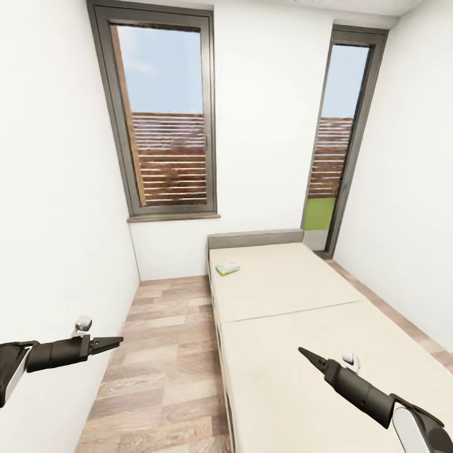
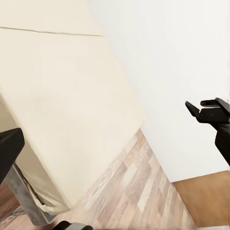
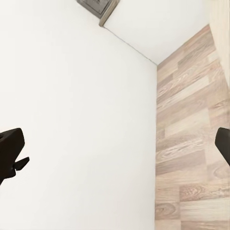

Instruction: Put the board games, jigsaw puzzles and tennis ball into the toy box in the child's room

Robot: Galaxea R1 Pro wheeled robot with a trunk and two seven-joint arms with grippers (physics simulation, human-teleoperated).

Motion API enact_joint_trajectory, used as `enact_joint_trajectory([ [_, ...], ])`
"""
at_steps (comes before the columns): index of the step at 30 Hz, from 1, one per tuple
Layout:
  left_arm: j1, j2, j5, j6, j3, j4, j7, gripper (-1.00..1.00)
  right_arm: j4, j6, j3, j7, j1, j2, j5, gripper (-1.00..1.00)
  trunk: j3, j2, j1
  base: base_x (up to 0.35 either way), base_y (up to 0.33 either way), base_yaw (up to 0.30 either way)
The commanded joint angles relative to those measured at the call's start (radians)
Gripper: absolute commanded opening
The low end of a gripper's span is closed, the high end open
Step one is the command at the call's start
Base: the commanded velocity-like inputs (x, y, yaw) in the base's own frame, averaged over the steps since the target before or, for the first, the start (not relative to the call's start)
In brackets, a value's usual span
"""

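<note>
Small flat light-blue board game [image 1: 227,268] lying near head end of cream bed [image 1: 327,352].

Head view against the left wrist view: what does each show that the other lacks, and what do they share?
Head view alone: two dark-framed windows, a small light-blue and green flat box lying near the head of the bed, and the left end effector. Left wrist view alone: a brown strip beyond the planks. Shared: cream-beige mattress, wood-plank floor, white wall, right end effector.
</note>
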Motion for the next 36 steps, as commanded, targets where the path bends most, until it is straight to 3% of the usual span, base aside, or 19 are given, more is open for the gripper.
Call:
enact_joint_trajectory([
  [1, 0.0, 0.0, -0.002, 0.011, 0.001, 0.0, -0.004, 1.0, 0.0, 0.006, -0.001, 0.001, -0.001, 0.0, -0.003, 1.0, 0.0, -0.001, 0.0, 0.006, 0.139, -0.251],
  [22, 0.0, 0.0, -0.002, 0.011, 0.001, 0.001, -0.005, 1.0, 0.0, 0.006, -0.001, 0.001, -0.001, 0.0, -0.002, 1.0, 0.0, -0.001, 0.0, 0.001, 0.152, -0.043],
  [36, 0.0, 0.0, -0.002, 0.011, 0.001, 0.001, -0.004, 1.0, 0.0, 0.006, -0.001, 0.001, -0.001, 0.0, -0.003, 1.0, 0.0, -0.001, 0.0, 0.023, 0.157, -0.227],
])
